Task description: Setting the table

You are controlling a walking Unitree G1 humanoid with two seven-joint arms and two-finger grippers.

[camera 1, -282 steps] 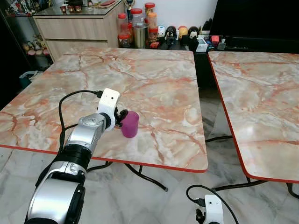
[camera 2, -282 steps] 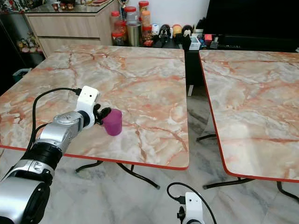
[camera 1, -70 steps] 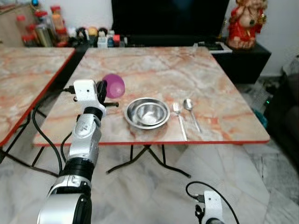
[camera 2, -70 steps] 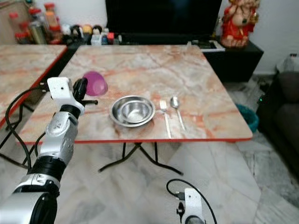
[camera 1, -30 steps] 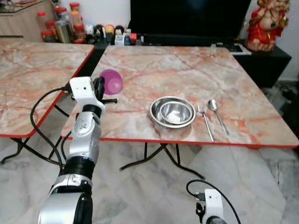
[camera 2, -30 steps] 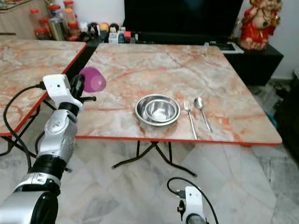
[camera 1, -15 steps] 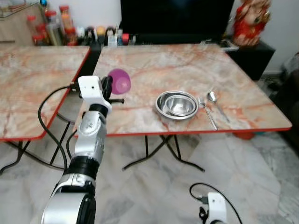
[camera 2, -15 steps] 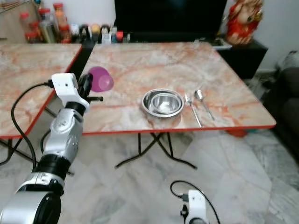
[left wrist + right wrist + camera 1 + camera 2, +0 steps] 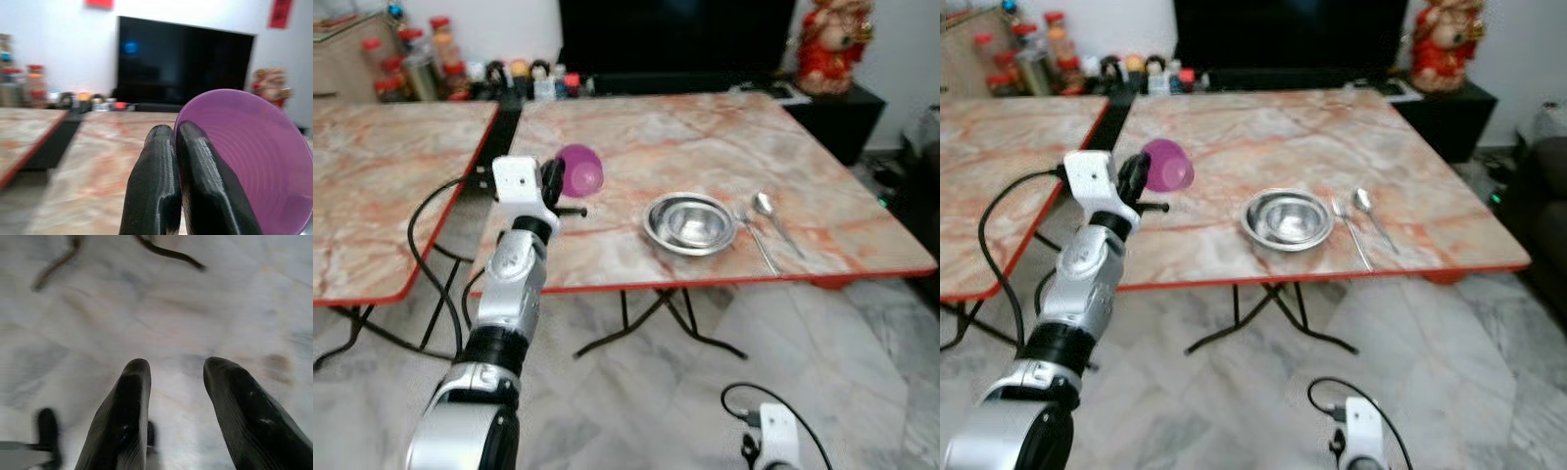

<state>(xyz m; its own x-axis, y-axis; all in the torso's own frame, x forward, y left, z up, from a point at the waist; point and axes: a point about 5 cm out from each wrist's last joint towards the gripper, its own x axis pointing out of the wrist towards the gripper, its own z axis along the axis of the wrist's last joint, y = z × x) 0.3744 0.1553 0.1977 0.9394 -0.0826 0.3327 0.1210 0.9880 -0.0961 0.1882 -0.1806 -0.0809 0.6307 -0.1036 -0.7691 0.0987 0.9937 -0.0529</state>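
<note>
My left gripper (image 9: 553, 180) is shut on the rim of a purple plastic cup (image 9: 579, 170), holding it tilted on its side in the air over the left edge of the right-hand marble table (image 9: 705, 147). In the left wrist view the two fingers (image 9: 168, 186) pinch the cup's wall (image 9: 244, 161), its mouth facing the camera. On that table stand two nested steel bowls (image 9: 690, 222), a fork (image 9: 754, 241) and a spoon (image 9: 773, 217), side by side near the front edge. My right gripper (image 9: 171, 382) hangs open over the floor.
A second marble table (image 9: 382, 186) stands to the left, with a narrow gap between the two. Behind are a black television (image 9: 675, 34), jars and small items (image 9: 431, 59), and a red figurine (image 9: 832, 44). A dark sofa edge (image 9: 1547, 166) is at the right. Marble floor lies in front.
The camera has shifted slightly, so the whole scene sits a little differently. The left gripper still holds the purple cup at the table's left edge; the right arm hangs as before.
</note>
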